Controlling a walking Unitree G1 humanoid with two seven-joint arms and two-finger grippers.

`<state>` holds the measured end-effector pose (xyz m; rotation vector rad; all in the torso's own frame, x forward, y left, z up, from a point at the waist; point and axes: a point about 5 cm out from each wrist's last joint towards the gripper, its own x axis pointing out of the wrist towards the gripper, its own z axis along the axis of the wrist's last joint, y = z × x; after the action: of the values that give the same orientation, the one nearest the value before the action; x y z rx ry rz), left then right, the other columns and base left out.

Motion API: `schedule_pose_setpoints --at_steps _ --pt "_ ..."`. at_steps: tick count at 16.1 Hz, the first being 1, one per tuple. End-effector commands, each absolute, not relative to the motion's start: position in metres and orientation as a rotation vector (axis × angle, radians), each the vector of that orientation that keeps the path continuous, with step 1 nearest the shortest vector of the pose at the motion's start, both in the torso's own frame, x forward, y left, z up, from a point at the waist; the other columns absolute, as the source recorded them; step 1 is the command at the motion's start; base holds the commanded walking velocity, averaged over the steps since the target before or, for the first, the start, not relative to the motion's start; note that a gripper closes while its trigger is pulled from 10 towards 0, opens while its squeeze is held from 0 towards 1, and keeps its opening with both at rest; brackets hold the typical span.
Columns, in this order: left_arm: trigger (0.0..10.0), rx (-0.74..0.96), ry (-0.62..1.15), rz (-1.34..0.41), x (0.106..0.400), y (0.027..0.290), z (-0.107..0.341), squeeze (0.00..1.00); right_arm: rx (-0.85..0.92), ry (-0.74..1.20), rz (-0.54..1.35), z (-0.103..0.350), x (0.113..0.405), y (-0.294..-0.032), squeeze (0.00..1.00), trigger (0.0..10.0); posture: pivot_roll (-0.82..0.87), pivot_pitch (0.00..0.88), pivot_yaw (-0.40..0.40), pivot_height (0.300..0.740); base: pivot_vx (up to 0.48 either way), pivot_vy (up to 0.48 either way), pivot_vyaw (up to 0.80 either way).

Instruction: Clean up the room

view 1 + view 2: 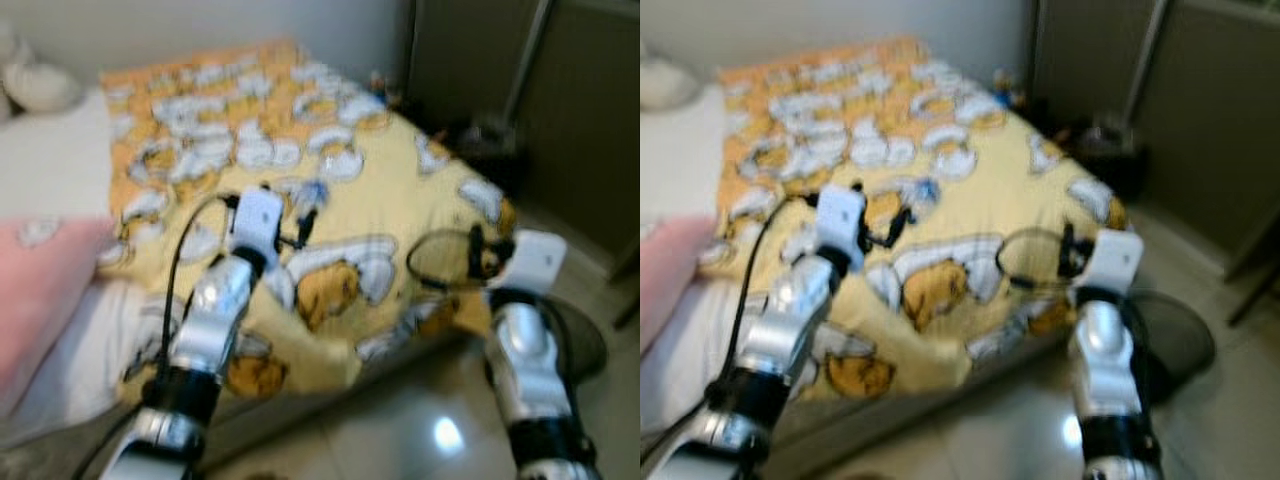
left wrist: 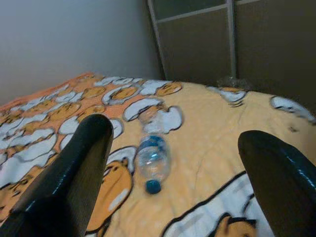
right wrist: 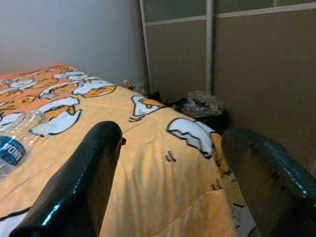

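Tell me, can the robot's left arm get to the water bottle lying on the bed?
Probably yes. The bottle lies on the yellow blanket straight ahead of the left end effector, whose fingers are spread open, with nothing between them.

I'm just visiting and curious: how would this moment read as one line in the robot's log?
scene: bed with yellow cartoon blanket | target: clear plastic bottle lying on blanket | left gripper: open, aimed at bottle | right gripper: open over bed edge

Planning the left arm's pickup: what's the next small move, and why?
Probably ease the left gripper forward and down toward the plastic bottle. The bottle lies on its side on the yellow blanket, just ahead between the open fingers, not yet within them. The right gripper is open over the bed's edge.
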<state>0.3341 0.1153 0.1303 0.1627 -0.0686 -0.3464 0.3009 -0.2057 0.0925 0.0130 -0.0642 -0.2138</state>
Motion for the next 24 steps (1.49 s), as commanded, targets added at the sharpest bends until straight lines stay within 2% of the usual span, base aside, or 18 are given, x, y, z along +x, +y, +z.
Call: schedule_pose_setpoints --at_steps 1,6,8,13,14,17,18,24 --pt "10.0 0.176 -0.067 -0.322 0.336 0.124 0.131 0.0 0.017 -0.072 -0.177 0.097 0.306 -0.194 0.0 10.0 -0.06 0.0 0.065 0.723 0.274 0.398 0.0" --pt "10.0 0.183 -0.073 -0.349 0.337 0.121 0.132 0.0 0.018 -0.071 -0.16 0.099 0.305 -0.19 0.0 10.0 -0.06 0.0 0.066 0.723 0.299 0.375 0.0" --pt "10.0 0.184 -0.074 -0.368 0.339 0.117 0.133 0.0 0.027 -0.054 -0.163 0.095 0.303 -0.19 0.0 10.0 -0.07 0.0 0.069 0.723 0.347 0.332 -0.62" --pt "10.0 0.208 -0.067 -0.47 0.341 0.093 0.133 0.0 0.008 -0.06 -0.181 0.095 0.298 -0.194 0.0 10.0 -0.09 0.0 0.088 0.723 0.358 0.317 -0.35" --pt "10.0 0.252 -0.071 -0.48 0.342 0.088 0.133 0.0 0.008 -0.055 -0.183 0.094 0.297 -0.194 0.0 10.0 -0.1 0.0 0.095 0.723 0.0 0.0 0.0" --pt "10.0 0.175 -0.046 -0.453 0.343 0.092 0.129 0.0 0.011 -0.054 -0.192 0.094 0.295 -0.195 0.0 10.0 -0.11 0.0 0.1 0.723 0.0 0.0 0.0" --pt "10.0 0.121 -0.045 -0.432 0.343 0.094 0.129 0.0 0.01 -0.052 -0.189 0.094 0.294 -0.195 0.0 10.0 -0.12 0.0 0.098 0.723 0.0 -0.307 0.0" --pt "10.0 0.124 -0.061 -0.438 0.341 0.089 0.13 0.0 0.003 -0.055 -0.161 0.097 0.298 -0.192 0.0 10.0 -0.11 0.0 0.087 0.723 0.0 -0.434 0.0"
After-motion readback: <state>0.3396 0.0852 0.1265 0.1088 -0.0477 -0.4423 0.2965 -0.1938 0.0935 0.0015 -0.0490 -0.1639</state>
